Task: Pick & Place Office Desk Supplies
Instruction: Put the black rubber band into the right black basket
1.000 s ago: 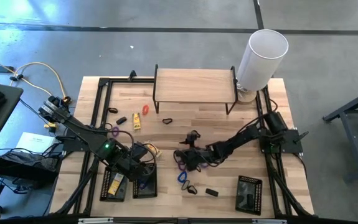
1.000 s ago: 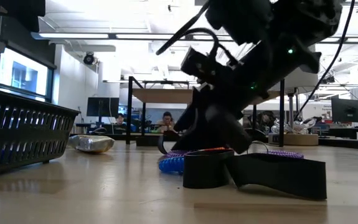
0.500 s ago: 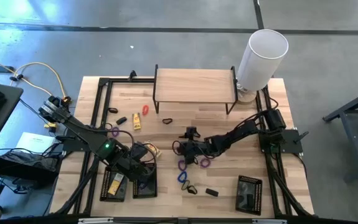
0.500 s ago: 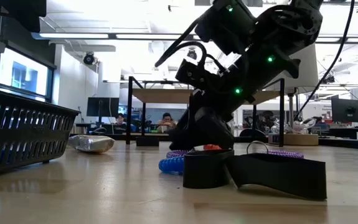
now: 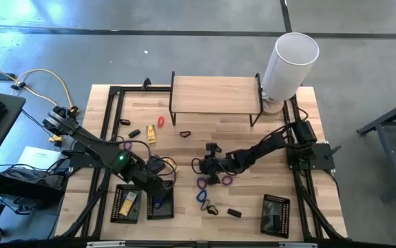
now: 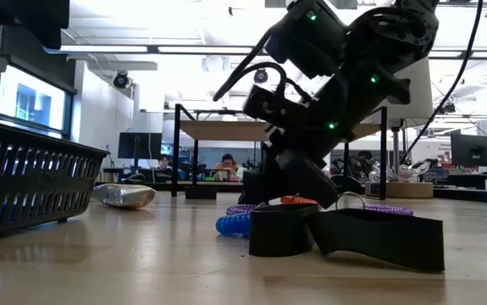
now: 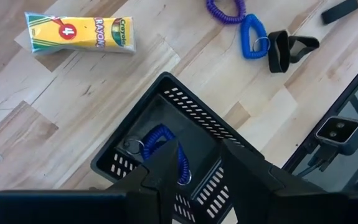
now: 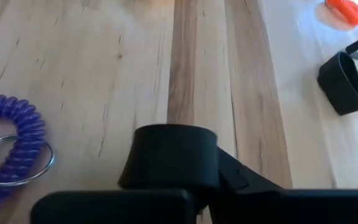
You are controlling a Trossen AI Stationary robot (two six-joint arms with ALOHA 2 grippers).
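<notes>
Gripping a black clip-like piece (image 8: 169,155), the right gripper (image 5: 210,165) hovers mid-table beside a purple coil loop (image 8: 7,146). Left gripper (image 7: 194,171) hangs open above a mesh tray (image 7: 135,134). Loops look light, springy; pinch the coil.

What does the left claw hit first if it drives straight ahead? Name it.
Most likely the blue coiled loop lying inside the black mesh tray, straight ahead of the open left claw. After that, the tray's floor. Depth is hard to judge from the wrist view.
</notes>
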